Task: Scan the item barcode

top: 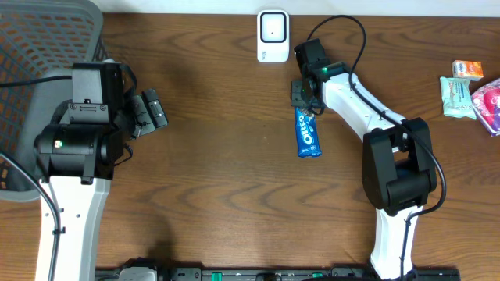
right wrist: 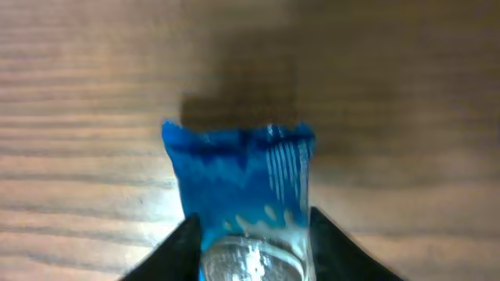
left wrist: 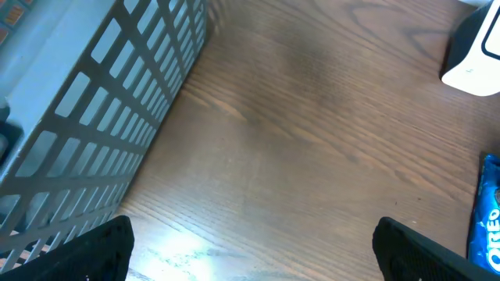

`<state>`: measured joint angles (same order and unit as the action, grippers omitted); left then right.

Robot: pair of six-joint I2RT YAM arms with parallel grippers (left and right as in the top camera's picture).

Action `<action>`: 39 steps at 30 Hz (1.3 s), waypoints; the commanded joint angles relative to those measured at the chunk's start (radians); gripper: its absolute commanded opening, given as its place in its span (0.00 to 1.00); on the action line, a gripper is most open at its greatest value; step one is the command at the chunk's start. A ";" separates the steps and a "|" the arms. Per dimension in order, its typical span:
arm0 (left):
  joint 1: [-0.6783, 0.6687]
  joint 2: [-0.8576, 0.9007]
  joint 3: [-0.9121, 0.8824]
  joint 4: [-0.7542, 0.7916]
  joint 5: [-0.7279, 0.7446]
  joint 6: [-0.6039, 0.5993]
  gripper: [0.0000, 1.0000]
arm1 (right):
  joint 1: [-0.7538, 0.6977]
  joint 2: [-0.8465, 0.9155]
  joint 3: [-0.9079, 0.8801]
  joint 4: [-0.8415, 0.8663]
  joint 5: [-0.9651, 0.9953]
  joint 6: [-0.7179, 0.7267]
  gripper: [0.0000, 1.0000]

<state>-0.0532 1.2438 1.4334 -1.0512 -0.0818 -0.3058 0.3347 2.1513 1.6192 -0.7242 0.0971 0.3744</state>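
Straddled Oreo pack with half-parted right jaws, grip unclear, seemingly for scanner beyond; left jaws wide, empty.

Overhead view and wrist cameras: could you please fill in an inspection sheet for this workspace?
Surface: wooden table, bare brown wood, no spills seen.
Job's things: Oreo pack lying below the white scanner, apart from it.
Clutter: snack packets at the right edge; grey mesh basket in the far left corner.
Grippers: left gripper open and empty beside the basket; right gripper straddles the pack's upper end, and it is unclear whether it grips.
Cables: black cable looping above the right arm.
Surroundings: nothing seen.
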 commanded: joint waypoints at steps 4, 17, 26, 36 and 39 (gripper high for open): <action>0.003 0.002 0.011 -0.003 -0.009 0.013 0.98 | -0.006 -0.066 0.187 -0.244 -0.012 0.000 0.66; 0.003 0.002 0.011 -0.004 -0.009 0.013 0.98 | 0.000 -0.078 0.129 -0.469 -0.072 -0.092 0.99; 0.003 0.002 0.011 -0.003 -0.009 0.013 0.98 | 0.000 -0.077 0.119 -0.436 -0.075 -0.092 0.99; 0.003 0.002 0.011 -0.003 -0.009 0.013 0.98 | -0.008 -0.076 -0.009 -0.312 -0.039 -0.099 0.99; 0.003 0.002 0.011 -0.004 -0.009 0.013 0.98 | -0.023 -0.076 -0.062 -0.251 -0.062 -0.099 0.96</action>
<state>-0.0532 1.2438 1.4334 -1.0512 -0.0814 -0.3058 0.3328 2.0727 1.6035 -1.0096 0.0410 0.2844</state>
